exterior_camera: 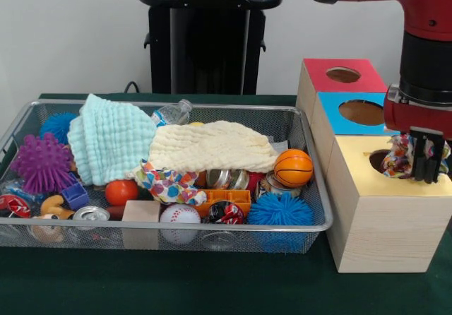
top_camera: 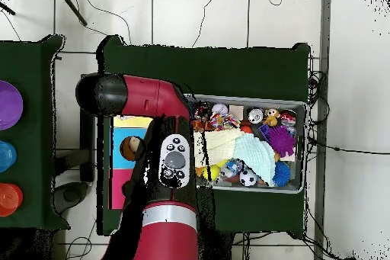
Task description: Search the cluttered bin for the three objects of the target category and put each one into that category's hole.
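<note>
My gripper (exterior_camera: 426, 164) hangs over the yellow-topped wooden box (exterior_camera: 395, 188) at the right, shut on a white dotted fabric piece (exterior_camera: 397, 155). The piece bunches at the edge of the box's round hole (exterior_camera: 378, 161), partly covering it. A second dotted fabric piece (exterior_camera: 166, 183) lies in the wire mesh bin (exterior_camera: 176, 227) under the front edge of the cream towel; it also shows in the overhead view (top_camera: 217, 122). No third piece shows. In the overhead view my arm hides the gripper and most of the yellow top (top_camera: 131, 121).
A mint-green towel (exterior_camera: 109, 142) and a cream-yellow towel (exterior_camera: 212, 147) cover the bin's middle. Around them lie a purple spiky ball (exterior_camera: 41, 163), a small basketball (exterior_camera: 293, 168), a baseball (exterior_camera: 179, 216) and cans. Blue-topped (exterior_camera: 357, 114) and red-topped (exterior_camera: 342, 75) boxes stand behind the yellow one.
</note>
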You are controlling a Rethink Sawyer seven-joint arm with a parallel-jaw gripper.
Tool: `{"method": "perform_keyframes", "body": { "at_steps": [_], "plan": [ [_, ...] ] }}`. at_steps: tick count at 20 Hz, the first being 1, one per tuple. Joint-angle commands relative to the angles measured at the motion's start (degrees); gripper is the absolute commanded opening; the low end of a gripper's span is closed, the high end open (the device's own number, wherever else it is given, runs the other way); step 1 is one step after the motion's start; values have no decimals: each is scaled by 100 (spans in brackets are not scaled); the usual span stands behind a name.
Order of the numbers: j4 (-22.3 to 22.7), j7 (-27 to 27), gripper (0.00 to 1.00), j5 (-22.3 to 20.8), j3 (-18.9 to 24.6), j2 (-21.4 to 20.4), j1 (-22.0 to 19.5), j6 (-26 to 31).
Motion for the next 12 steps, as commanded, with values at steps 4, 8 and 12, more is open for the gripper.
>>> {"method": "perform_keyframes", "body": {
  "at_steps": [4,8,12],
  "plan": [
    [-228,584,0,-186,60,227,-132,147],
    [-194,509,0,-170,127,231,-197,163],
    [-71,438,0,-64,314,149,-260,160]
  ]
}}
